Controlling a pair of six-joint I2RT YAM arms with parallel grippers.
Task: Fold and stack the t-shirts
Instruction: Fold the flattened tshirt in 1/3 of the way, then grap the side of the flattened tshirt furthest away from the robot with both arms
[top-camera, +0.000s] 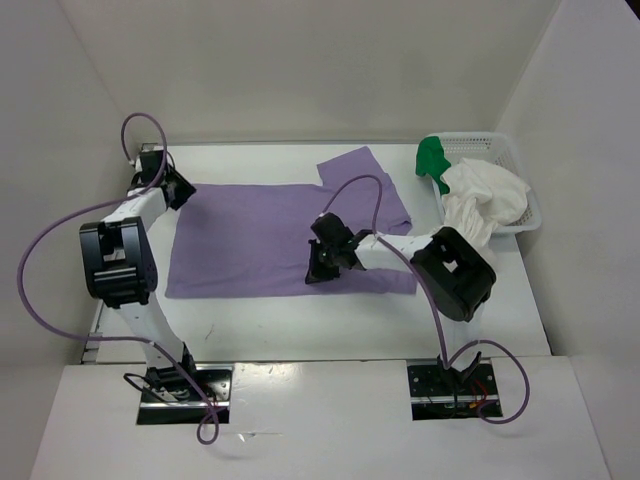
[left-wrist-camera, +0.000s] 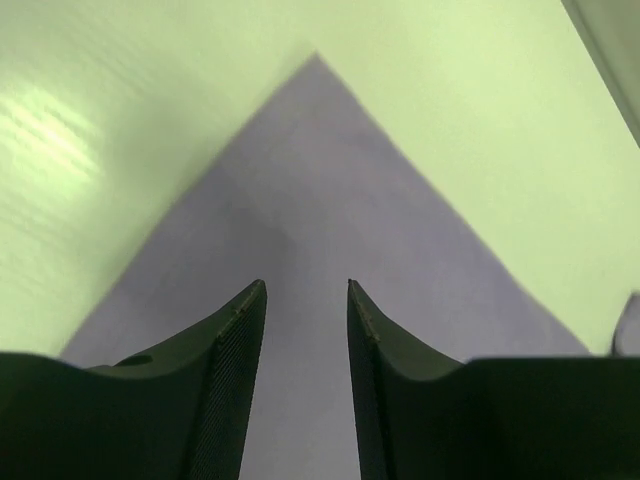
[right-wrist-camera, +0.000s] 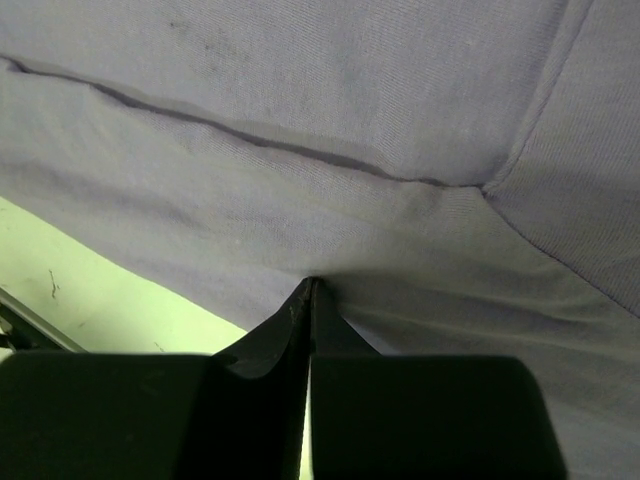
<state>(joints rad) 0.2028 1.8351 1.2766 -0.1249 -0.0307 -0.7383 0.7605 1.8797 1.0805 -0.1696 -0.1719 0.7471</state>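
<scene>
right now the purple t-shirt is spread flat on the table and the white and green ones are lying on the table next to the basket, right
Not quite. The white t-shirt and green t-shirt are piled in the basket, not beside it on the table. The purple t-shirt is spread on the table, as the top external view shows.
</scene>
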